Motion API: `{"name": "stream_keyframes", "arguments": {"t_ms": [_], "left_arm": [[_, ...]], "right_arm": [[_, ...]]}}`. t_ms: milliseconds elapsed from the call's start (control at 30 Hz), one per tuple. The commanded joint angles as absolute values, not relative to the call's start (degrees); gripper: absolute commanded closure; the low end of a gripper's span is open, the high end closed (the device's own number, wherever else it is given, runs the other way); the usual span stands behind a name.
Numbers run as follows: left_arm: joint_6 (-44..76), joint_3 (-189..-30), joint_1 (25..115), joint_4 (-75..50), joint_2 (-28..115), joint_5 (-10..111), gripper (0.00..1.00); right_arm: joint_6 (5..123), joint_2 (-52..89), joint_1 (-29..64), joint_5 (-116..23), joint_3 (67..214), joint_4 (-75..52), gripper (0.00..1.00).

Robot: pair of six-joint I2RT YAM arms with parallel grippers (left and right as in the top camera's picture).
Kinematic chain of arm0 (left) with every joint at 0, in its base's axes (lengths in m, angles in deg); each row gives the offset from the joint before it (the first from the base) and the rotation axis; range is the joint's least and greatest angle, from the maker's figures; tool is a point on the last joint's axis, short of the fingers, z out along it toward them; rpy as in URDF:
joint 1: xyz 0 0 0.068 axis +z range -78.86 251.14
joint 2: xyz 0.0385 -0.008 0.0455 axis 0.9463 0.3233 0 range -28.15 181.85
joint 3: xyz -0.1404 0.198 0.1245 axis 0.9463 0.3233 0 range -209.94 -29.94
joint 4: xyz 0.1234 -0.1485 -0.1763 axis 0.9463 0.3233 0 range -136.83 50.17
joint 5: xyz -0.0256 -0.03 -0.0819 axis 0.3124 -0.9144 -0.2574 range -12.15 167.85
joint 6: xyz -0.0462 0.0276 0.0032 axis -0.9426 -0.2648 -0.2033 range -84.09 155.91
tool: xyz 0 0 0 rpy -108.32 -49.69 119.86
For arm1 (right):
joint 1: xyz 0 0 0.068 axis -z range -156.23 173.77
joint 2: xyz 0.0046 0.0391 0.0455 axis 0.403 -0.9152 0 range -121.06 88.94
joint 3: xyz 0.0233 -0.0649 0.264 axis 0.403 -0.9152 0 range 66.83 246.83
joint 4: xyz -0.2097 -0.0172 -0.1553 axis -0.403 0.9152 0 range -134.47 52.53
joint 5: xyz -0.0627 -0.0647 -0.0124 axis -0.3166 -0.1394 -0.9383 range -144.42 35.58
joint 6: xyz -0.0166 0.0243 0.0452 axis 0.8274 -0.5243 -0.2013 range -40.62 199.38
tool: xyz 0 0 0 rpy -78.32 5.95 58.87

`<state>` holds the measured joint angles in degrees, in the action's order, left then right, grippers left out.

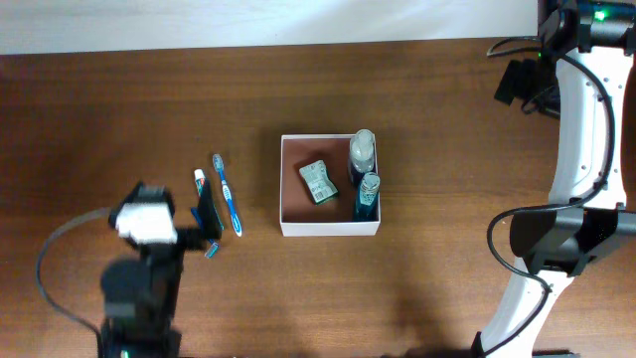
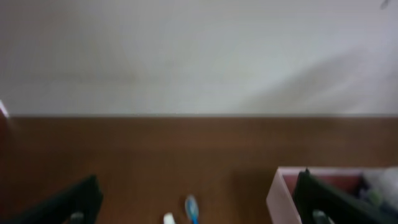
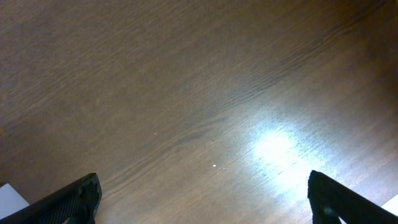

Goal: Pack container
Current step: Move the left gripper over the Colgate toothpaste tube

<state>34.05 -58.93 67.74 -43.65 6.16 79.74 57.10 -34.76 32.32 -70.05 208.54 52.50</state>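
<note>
The container point(image 1: 328, 229), a square white-walled box with a reddish-brown floor, sits mid-table. Inside it lie a green-white packet point(image 1: 316, 181), a clear-capped bottle point(image 1: 362, 149) and a blue bottle point(image 1: 367, 195). To its left on the wood lie a blue toothbrush point(image 1: 228, 194) and a small toothpaste tube point(image 1: 199, 182). My left gripper point(image 1: 207, 227) hovers open just left of these two, holding nothing. The blurred left wrist view shows the toothbrush head point(image 2: 191, 207) between the spread fingers point(image 2: 68, 202) and the container's corner point(image 2: 283, 186). My right gripper point(image 1: 517, 82) stands open far back right; in its wrist view the gripper point(image 3: 205, 205) is over bare wood.
A small blue item point(image 1: 212, 250) lies by the left gripper. The right arm's white link point(image 1: 581, 129) arches along the table's right side. A pale wall point(image 2: 199, 56) runs behind the table's far edge.
</note>
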Motion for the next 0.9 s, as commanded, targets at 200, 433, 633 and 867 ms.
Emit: {"name": "stream_keyframes", "arguments": {"t_ms": [200, 433, 633, 867], "left_arm": [[35.7, -67.3, 67.9, -40.7, 27.6, 69.9, 0.01], [35.7, -67.3, 67.9, -40.7, 32.1, 67.1, 0.01], [35.4, -67.3, 67.9, -41.2, 34.9, 74.7, 0.11], [35.0, -67.3, 68.1, -41.9, 40.3, 77.4, 0.21]], "right_arm": [[57.1, -33.6, 32.5, -71.0, 209.1, 52.6, 0.02], [57.1, -33.6, 32.5, -71.0, 209.1, 52.6, 0.02], [57.1, -33.6, 32.5, -71.0, 209.1, 52.6, 0.02], [57.1, -33.6, 32.5, -71.0, 209.1, 52.6, 0.02]]}}
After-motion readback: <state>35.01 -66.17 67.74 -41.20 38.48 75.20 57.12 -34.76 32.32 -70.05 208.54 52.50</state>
